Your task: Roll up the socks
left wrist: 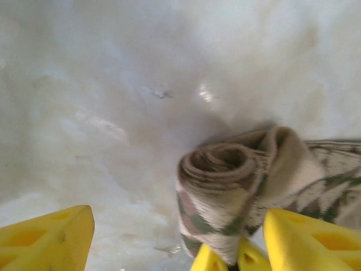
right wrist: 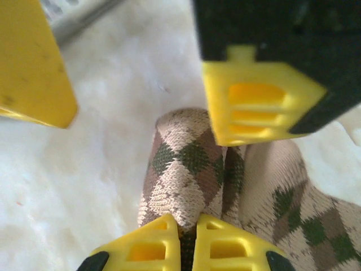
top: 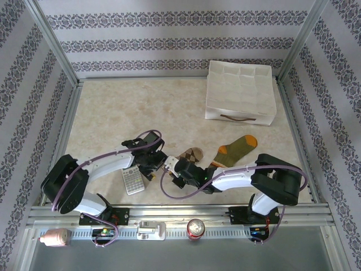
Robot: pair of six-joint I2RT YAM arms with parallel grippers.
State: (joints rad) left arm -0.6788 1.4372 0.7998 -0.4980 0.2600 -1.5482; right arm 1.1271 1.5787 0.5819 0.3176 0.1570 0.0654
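Argyle sock [left wrist: 225,186], part-rolled on the table [top: 124,113]: my right gripper [right wrist: 188,228] pinched shut on the roll, left gripper [left wrist: 177,217] spread wide, holding nothing; I judge that lone narrow pinch may let it unroll.

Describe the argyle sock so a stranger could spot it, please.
Find the white storage box at the table's far right, then come toward the near edge. Of the two lying there, the argyle sock is the left one: brown-beige diamonds, partly rolled, unlike the flat olive sock.
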